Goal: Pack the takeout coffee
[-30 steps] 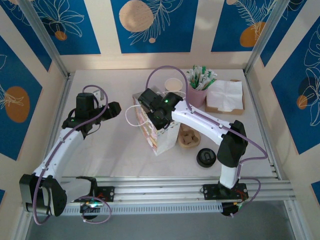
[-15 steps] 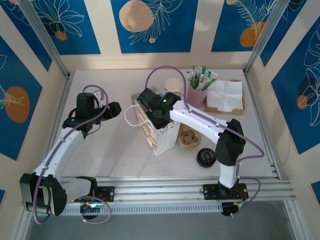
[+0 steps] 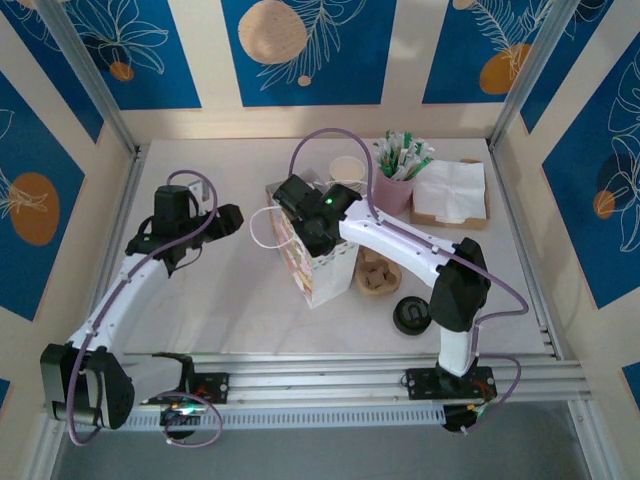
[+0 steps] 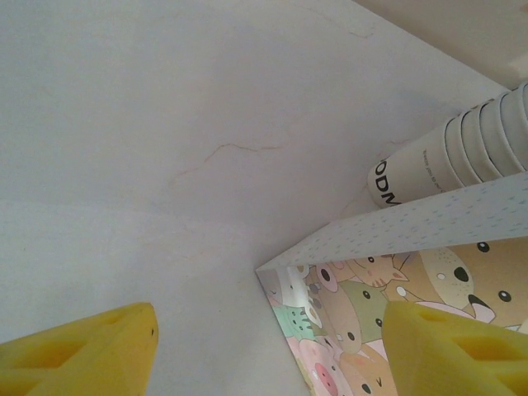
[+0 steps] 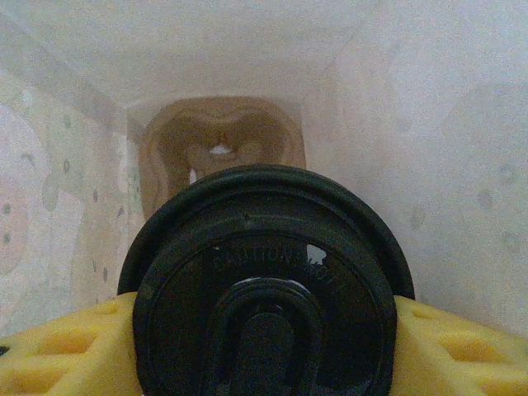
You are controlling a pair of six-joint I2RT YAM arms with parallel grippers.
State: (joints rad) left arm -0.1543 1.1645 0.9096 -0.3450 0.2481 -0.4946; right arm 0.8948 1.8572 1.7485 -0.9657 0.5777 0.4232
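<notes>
Top external: both arms, whole counter (image 3: 230, 300)
right pincer (image 3: 300, 214): reaching down into the open mouth of the gift bag (image 3: 322, 272); fingertips hidden by wrist and bag from this angle
left pincer (image 3: 229, 217): over bare counter, left of the bag and apart from it
loose black lid (image 3: 412, 315): flat on the counter, well to the near-right of the right pincer, close to that arm's elbow
brown cardboard piece (image 3: 378, 275): just right of the bag, between bag and loose lid
cream cup (image 3: 347, 168): just beyond the right pincer, lidless
pink cup (image 3: 398, 187): far-right of the right pincer, stuffed with sachets
napkin tray (image 3: 448, 192): further right again, beside the pink cup

Left wrist: left pincer detail
jaws: yellow fingers (image 4: 82, 356) spread wide, bare counter between them, nothing held
gift bag: ahead-right of the pincer, cartoon-animal side and one corner facing it; right finger overlaps it in frame, contact unclear
stack of pale cups (image 4: 462, 144): past the bag's top edge, further ahead-right

Right wrist: right pincer detail
jaws: clamped on the takeout coffee (image 5: 264, 280), yellow pads (image 5: 58, 356) flanking it left and right
takeout coffee: between the pads, black lid facing the camera, inside the bag with pale walls all round
brown insert (image 5: 219, 153): at the bag's bottom, straight ahead of the pincer; whether the cup touches it, can't tell
</notes>
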